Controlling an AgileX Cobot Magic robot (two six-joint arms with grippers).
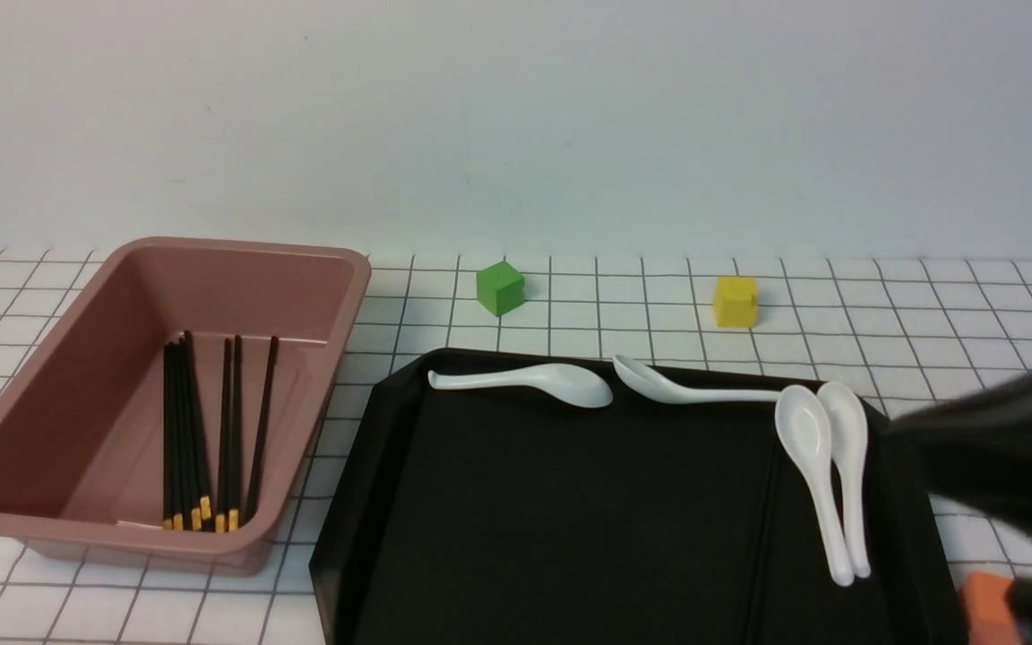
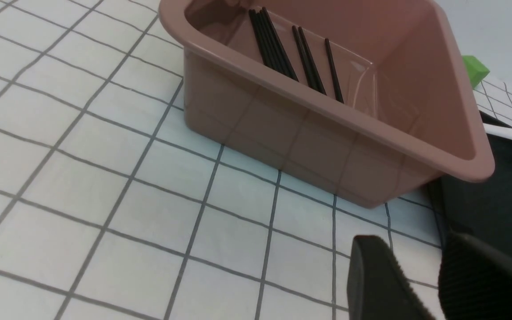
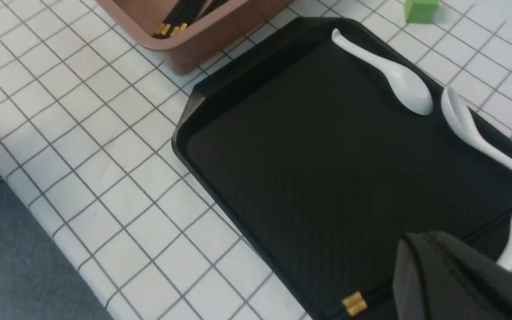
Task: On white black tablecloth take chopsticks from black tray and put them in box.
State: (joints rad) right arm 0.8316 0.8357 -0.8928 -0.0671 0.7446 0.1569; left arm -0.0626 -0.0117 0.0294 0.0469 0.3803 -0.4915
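Observation:
Several black chopsticks (image 1: 202,430) with yellow ends lie in the pink box (image 1: 238,244) at the left of the checked tablecloth (image 1: 570,305). Two more chopsticks (image 1: 762,555) lie flat on the black tray (image 1: 364,502); their yellow band (image 3: 354,303) shows in the right wrist view. My right gripper (image 3: 416,242) is shut above the tray, and the chopsticks pass behind its fingers. It does not touch them. My right arm (image 1: 1000,448) is blurred at the right edge. My left gripper (image 2: 411,242) is open and empty over the cloth, near the box (image 2: 305,146) and the tray's corner (image 2: 496,200).
Several white spoons (image 1: 525,383) (image 1: 807,448) lie along the tray's far and right sides. A green cube (image 1: 500,288) and a yellow cube (image 1: 736,301) stand behind the tray. An orange object (image 1: 986,600) sits low at the right. The table's near edge (image 3: 38,213) drops to grey floor.

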